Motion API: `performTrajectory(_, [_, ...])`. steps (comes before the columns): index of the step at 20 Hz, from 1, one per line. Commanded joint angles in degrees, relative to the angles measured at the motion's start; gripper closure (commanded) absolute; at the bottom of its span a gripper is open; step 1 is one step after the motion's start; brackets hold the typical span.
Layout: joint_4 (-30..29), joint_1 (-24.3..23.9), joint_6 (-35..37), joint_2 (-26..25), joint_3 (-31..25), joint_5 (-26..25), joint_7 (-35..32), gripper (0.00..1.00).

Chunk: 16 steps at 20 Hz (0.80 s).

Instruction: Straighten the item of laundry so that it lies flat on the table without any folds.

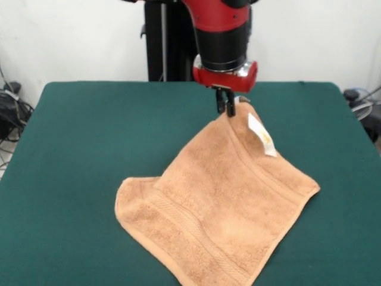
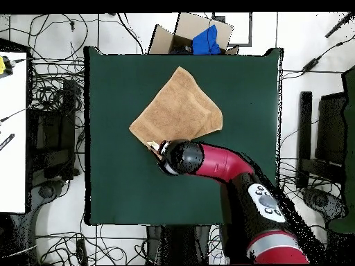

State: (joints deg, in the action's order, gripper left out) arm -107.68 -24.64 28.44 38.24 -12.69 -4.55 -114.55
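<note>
Not done yet. The claw (image 1: 225, 107) is pinching one corner of the towel (image 1: 220, 208) and holding it up off the worktop (image 1: 77, 149) near the robot-side edge. One corner looks folded under, so it isn't flat.

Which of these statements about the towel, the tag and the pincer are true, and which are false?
1. The pincer is shut on a corner of the peach-orange towel. True.
2. The whole towel lies flat on the green table. False: the gripped corner is lifted, and the left corner looks folded.
3. A small white tag hangs near the gripped corner. True.
4. The towel hangs over the table's edge. False: in the overhead view it lies wholly on the table.
5. A second towel lies beside it. False: only one towel is there.
</note>
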Motion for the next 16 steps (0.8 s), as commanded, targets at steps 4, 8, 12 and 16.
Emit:
performTrajectory(4, [-9.3, 4.8, 1.1, 4.5, 4.2, 5.1, -14.6, 1.0])
performTrajectory(8, [-10.8, 6.0, 0.8, 5.3, 5.2, 6.8, -14.6, 1.0])
performTrajectory(12, [-11.6, 7.6, 2.1, 6.6, 6.3, 8.7, -14.9, 1.0])
performTrajectory(16, [-11.3, 8.2, 1.7, 6.3, 7.2, 9.7, -14.4, 1.0])
